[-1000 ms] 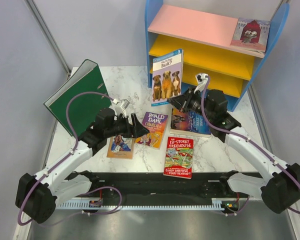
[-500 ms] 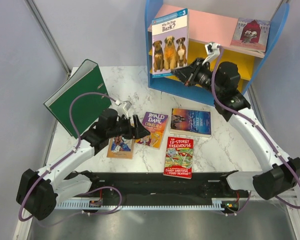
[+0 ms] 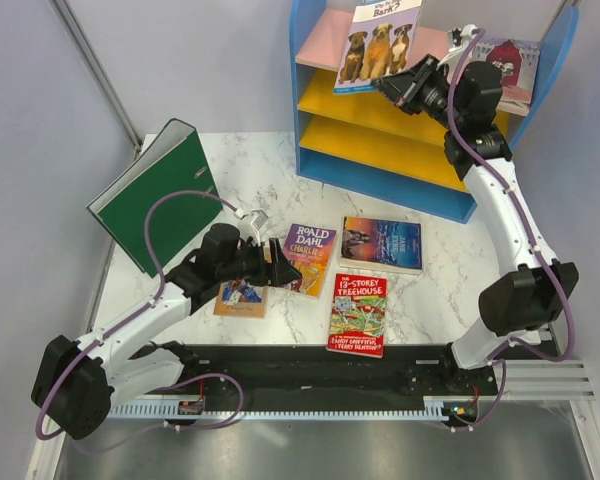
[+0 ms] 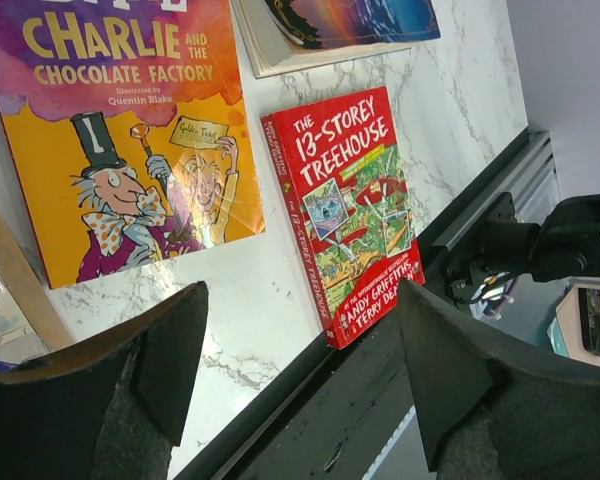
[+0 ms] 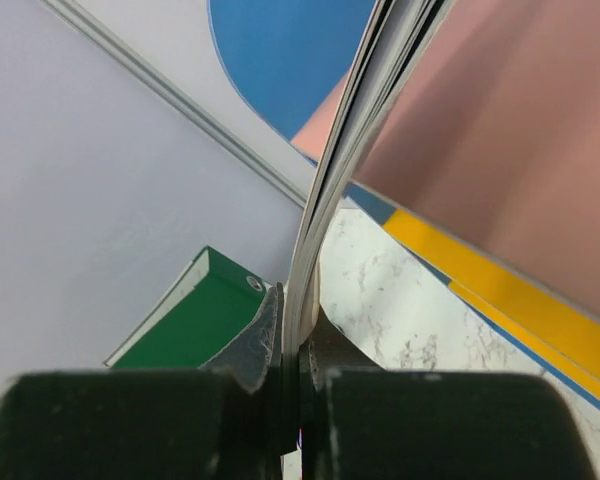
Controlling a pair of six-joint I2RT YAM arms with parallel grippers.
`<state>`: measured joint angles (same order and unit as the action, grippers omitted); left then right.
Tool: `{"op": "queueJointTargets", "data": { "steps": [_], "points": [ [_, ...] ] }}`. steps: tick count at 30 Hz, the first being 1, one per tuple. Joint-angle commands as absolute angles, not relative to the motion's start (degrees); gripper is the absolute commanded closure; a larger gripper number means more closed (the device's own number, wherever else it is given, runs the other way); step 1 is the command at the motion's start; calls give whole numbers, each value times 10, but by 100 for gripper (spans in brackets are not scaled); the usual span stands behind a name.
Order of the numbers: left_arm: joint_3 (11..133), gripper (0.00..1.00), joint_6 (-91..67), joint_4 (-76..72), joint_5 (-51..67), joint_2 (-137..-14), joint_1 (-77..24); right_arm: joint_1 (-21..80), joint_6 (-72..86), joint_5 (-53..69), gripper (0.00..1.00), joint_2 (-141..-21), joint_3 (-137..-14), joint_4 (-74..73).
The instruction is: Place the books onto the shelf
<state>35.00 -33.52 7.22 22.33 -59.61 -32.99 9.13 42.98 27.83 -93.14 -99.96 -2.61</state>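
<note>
Marble counter (image 3: 435, 300) beneath everything. At its back, the blue-framed shelf (image 3: 300, 80), with a pink top board and yellow boards below. Left of the shelf and a little nearer, a green ring binder (image 3: 150, 200), standing at a tilt.

Up at the shelf's top board, the three-dogs book (image 3: 378, 45), cover towards the overhead camera. Lower edge clamped in the right tool (image 3: 392, 85), jaws pressed together on the pages (image 5: 350, 130). Touching the pink board or just clear of it: cannot tell.

Flat on the marble, well out in front of the shelf:
- dark blue fantasy book (image 3: 382, 243), nearest the shelf
- purple Roald Dahl book (image 3: 308, 258), further towards the shelf's left end
- red-green 13-Storey Treehouse book (image 3: 358, 313), farthest out from the shelf
- small tan-orange book (image 3: 242, 295), beyond the shelf's left end, partly hidden under the left arm

Left tool (image 3: 285, 268) also well out in front of the shelf, low over the marble, jaws wide apart, nothing between them.
</note>
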Motion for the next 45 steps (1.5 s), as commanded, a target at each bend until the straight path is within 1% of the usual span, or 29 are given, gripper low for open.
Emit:
{"op": "queueJointTargets", "data": {
  "steps": [1, 10, 11, 14, 25, 28, 33, 36, 37, 39, 40, 41, 42, 45],
  "points": [
    [346, 18, -317, 61, 207, -591, -335, 66, 501, 324, 100, -963, -1065, 25],
    [350, 18, -321, 61, 200, -589, -339, 40, 578, 349, 94, -1027, -1100, 56],
    [351, 18, -320, 61, 199, -589, -340, 38, 583, 344, 91, -1030, -1101, 57],
    [349, 18, -321, 62, 196, -585, -340, 32, 597, 341, 86, -1036, -1103, 69],
    [345, 18, -323, 68, 191, -575, -343, 26, 629, 307, 84, -1030, -1094, 114],
    [345, 18, -322, 70, 190, -572, -343, 25, 637, 298, 81, -1030, -1096, 123],
    [344, 18, -323, 74, 188, -568, -344, 25, 645, 294, 79, -1037, -1100, 126],
    [342, 18, -323, 75, 185, -565, -344, 25, 645, 296, 71, -1034, -1084, 127],
    [341, 18, -323, 74, 185, -564, -344, 25, 644, 295, 63, -1028, -1078, 130],
    [340, 18, -323, 75, 185, -564, -344, 25, 643, 294, 56, -1021, -1062, 136],
    [340, 18, -324, 75, 186, -564, -345, 25, 640, 294, 51, -1015, -1057, 136],
    [340, 18, -324, 75, 186, -564, -345, 25, 640, 293, 50, -1013, -1054, 135],
    [339, 18, -324, 76, 185, -562, -345, 25, 640, 292, 46, -1011, -1045, 134],
    [339, 18, -324, 77, 185, -559, -345, 24, 642, 297, 45, -1004, -1034, 128]
  ]
}}
